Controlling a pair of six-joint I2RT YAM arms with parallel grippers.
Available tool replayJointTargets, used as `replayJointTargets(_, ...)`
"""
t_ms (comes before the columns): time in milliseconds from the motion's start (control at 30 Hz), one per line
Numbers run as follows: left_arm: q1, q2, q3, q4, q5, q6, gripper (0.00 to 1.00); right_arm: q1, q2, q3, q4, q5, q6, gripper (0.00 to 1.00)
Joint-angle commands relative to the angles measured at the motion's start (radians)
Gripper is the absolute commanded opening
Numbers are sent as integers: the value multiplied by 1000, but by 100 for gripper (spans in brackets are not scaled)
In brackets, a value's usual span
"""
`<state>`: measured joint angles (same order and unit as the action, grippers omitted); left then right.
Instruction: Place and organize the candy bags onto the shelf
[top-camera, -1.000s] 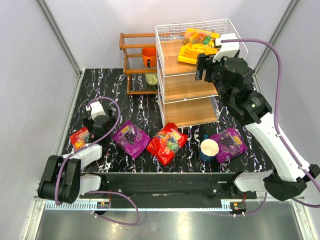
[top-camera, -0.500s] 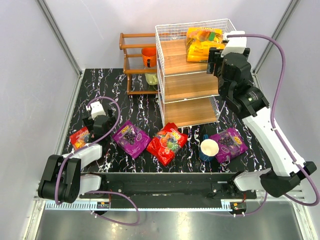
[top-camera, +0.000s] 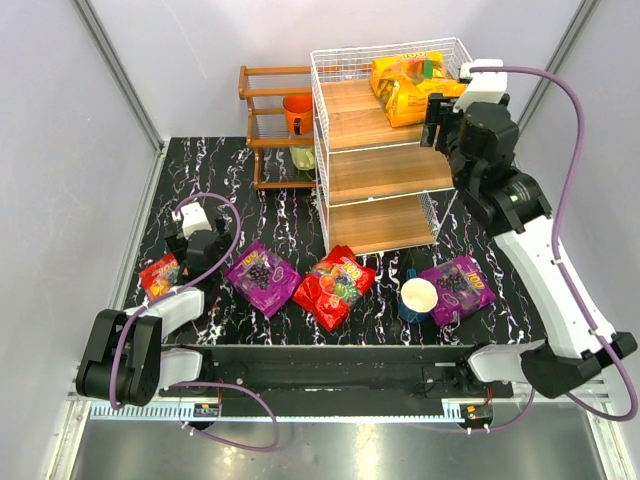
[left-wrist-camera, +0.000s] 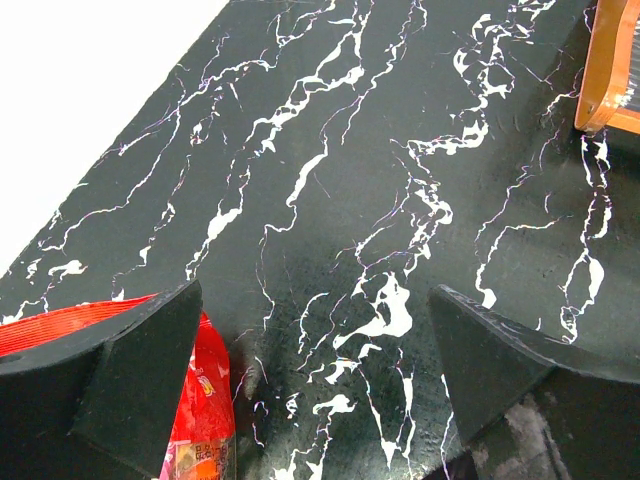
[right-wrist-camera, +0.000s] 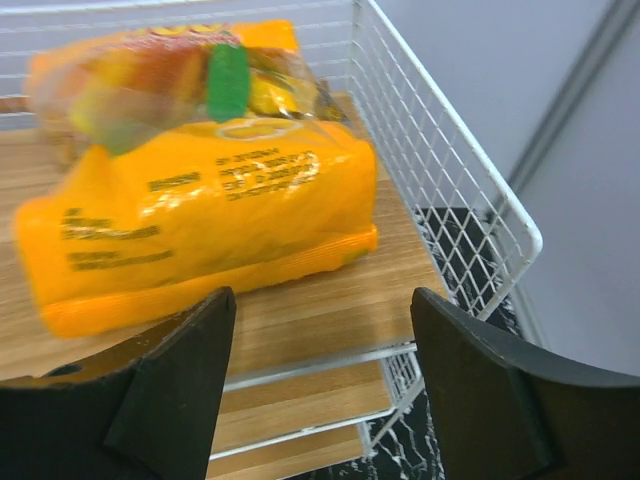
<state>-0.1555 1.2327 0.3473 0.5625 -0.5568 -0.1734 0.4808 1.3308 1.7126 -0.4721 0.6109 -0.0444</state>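
The orange-yellow candy bag (top-camera: 408, 85) lies on the top board of the white wire shelf (top-camera: 372, 170), at its back right; it fills the upper left of the right wrist view (right-wrist-camera: 190, 180). My right gripper (top-camera: 436, 120) is open and empty, just in front of that bag at the shelf's right side. A purple bag (top-camera: 262, 276), a red bag (top-camera: 335, 285) and another purple bag (top-camera: 458, 286) lie on the table. A second red bag (top-camera: 159, 274) lies beside my open left gripper (top-camera: 190, 250), and shows in the left wrist view (left-wrist-camera: 195, 400).
A dark blue cup (top-camera: 418, 298) stands between the red bag and the right purple bag. A dark brown wooden rack (top-camera: 275, 125) holding an orange cup (top-camera: 297, 113) stands behind the shelf's left side. Grey walls close in both sides.
My right gripper let go of the orange-yellow bag on the top board and drew back to the right. The bag settled flat at the back right. The left arm has not moved.
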Motion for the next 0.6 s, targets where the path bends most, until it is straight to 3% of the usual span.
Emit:
replayJointTargets(0, -3, 7, 39, 25, 1, 6, 99, -2, -113, 47, 15, -241, 37, 76)
replayJointTargets(100, -3, 8, 41, 22, 1, 8, 99, -1, -133, 128, -69, -361, 32, 69)
replayJointTargets(200, -1, 10, 41, 22, 3, 9, 99, -1, -157, 140, -36, -355, 17, 69)
replayJointTargets(267, -3, 7, 41, 20, 11, 12, 99, -1, -125, 194, -28, -312, 14, 61)
replayJointTargets(433, -3, 8, 41, 17, 9, 14, 99, -1, 135, 485, -207, -367, -35, 50)
replayJointTargets(533, -3, 7, 42, 17, 6, 8, 99, -13, 252, 655, -226, -385, -51, 43)
replayJointTargets(567, -3, 7, 42, 17, 6, 8, 99, -34, 284, 756, -238, -402, -48, 35)
